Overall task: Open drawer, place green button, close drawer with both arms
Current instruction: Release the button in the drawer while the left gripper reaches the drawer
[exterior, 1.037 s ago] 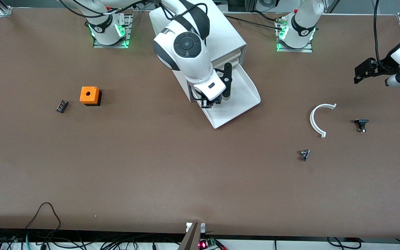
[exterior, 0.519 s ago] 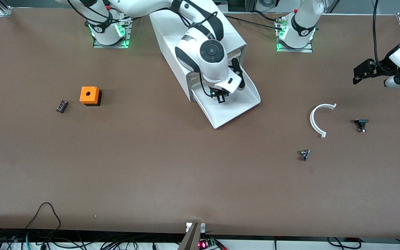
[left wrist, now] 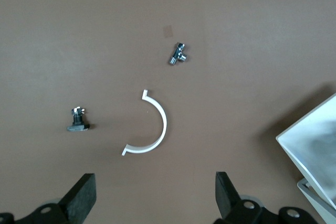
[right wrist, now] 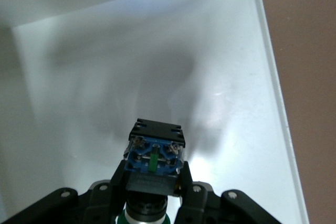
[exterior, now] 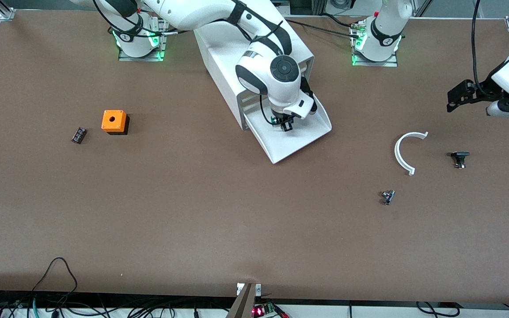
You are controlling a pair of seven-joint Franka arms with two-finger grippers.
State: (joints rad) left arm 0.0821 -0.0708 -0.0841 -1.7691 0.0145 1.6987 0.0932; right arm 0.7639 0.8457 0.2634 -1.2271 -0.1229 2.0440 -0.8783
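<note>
Right wrist view shows the right gripper (right wrist: 153,179) clamped on the button (right wrist: 154,156), hanging directly above the floor of the open drawer (right wrist: 247,51) at frame centre. The left gripper (exterior: 457,95), fingers spread wide, waits at the upper right over the surface (exterior: 192,212).

Drawer (exterior: 301,141) stands pulled out of the cabinet (exterior: 232,62), its floor bare beneath the right claw (exterior: 286,125), which hangs over it clamping the button (right wrist: 154,157); side walls bound the drop. Left claw (exterior: 453,99), fingers spread, waits over the counter (exterior: 237,221) above a white arc piece (left wrist: 152,129), black-capped part (left wrist: 77,121) and metal fitting (left wrist: 179,54), each well apart.
</note>
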